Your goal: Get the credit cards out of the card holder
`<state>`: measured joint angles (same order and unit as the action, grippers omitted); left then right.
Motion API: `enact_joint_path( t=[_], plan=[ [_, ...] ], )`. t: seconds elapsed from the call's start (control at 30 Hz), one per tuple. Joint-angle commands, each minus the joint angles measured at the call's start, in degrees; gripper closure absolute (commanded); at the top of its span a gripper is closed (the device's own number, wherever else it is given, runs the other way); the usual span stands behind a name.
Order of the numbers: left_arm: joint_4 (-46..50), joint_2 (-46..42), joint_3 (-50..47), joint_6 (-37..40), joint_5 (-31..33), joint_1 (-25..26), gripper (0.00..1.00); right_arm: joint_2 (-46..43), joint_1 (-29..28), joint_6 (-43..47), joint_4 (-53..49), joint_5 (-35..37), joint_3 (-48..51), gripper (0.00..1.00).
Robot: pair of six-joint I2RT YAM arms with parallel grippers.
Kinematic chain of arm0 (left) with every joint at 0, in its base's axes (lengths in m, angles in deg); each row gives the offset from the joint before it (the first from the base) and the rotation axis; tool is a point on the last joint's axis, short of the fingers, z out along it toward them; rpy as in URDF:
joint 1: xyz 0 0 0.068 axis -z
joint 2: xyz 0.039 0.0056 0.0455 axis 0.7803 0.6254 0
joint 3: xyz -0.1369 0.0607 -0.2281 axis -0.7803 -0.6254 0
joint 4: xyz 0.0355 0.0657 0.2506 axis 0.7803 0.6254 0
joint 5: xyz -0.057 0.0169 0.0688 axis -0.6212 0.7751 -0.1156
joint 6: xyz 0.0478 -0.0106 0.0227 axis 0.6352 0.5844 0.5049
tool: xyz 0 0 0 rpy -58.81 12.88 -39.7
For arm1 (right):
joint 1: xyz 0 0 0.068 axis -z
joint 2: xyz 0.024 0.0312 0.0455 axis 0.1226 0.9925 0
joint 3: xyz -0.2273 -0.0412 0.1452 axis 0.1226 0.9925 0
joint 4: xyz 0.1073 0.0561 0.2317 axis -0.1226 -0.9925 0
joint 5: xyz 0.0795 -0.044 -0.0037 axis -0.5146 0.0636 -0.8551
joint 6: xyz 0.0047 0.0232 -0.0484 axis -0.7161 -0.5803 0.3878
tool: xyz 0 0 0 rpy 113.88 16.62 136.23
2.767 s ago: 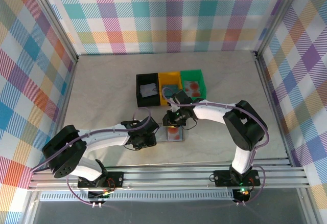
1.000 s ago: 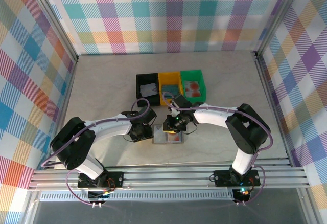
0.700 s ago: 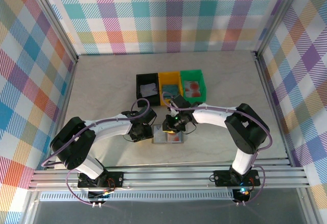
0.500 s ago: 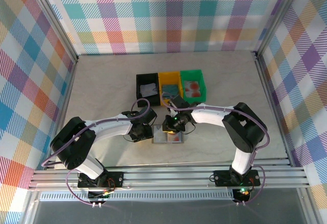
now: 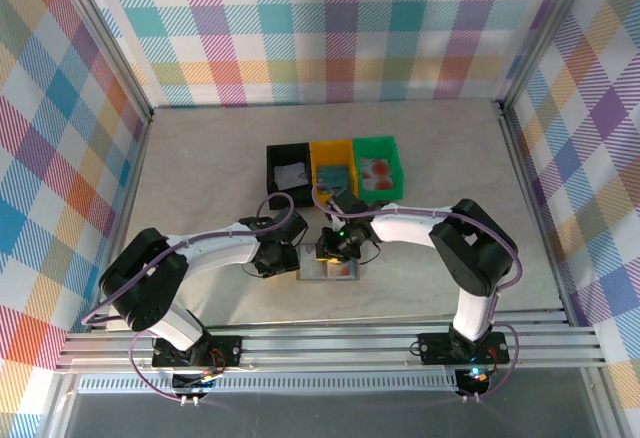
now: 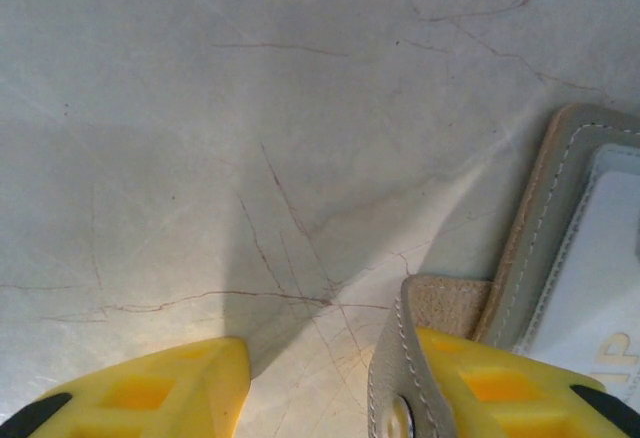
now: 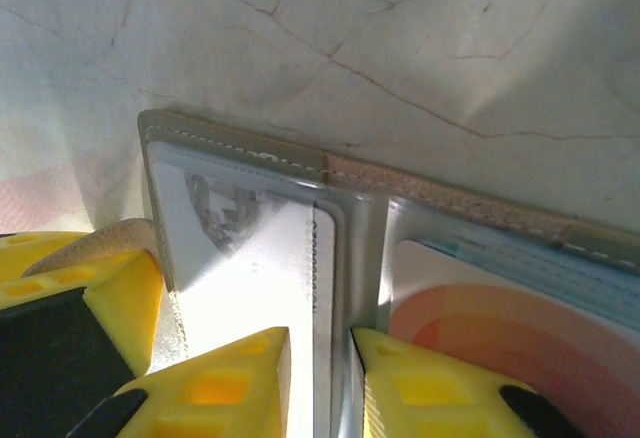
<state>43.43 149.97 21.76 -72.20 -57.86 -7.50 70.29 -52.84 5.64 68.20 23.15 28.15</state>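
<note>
My right claw is almost pressed together around the edge of the white card; I cannot tell if it grips. The pink card lies just right. My left claw is spread, resting on the card holder.

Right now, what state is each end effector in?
Left end effector: open, holding nothing.
Right end effector: narrow gap over the card holder; grip cannot be told.

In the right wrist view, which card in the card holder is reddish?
The credit card on the right, with pink-orange rings; the other card, on its left, is whitish with a grey emblem.
</note>
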Motion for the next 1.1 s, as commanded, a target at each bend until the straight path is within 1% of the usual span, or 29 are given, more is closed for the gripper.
enact_joint_path(
  t=[0.0, 0.3, 0.63, 0.83, 1.07],
  plan=[
    [-11.98, 9.11, -5.48, -1.35, -7.89, 1.98, 0.56, -1.86, -0.42, 0.02, -2.67, 2.17, -1.08, 0.76],
    [-12.5, 9.72, -5.4, -1.68, -7.87, 2.65, 0.56, -0.21, -0.84, -0.76, -1.53, 1.24, -1.77, 0.76],
    [-13.14, 10.0, -5.48, -1.78, -8.08, 2.89, 0.57, 1.81, -2.19, -0.81, -1.75, 2.84, -2.98, 0.76],
    [-13.21, 10.06, -5.83, -1.7, -8.15, 2.99, 0.57, 0.46, -2.19, 0.4, -3.65, 5.95, -3.02, 0.76],
    [-13.21, 9.94, -5.93, -1.53, -8.09, 2.97, 0.57, 0.76, -2.27, 1.29, -5.71, 6.09, -4.21, 0.76]
  ],
)
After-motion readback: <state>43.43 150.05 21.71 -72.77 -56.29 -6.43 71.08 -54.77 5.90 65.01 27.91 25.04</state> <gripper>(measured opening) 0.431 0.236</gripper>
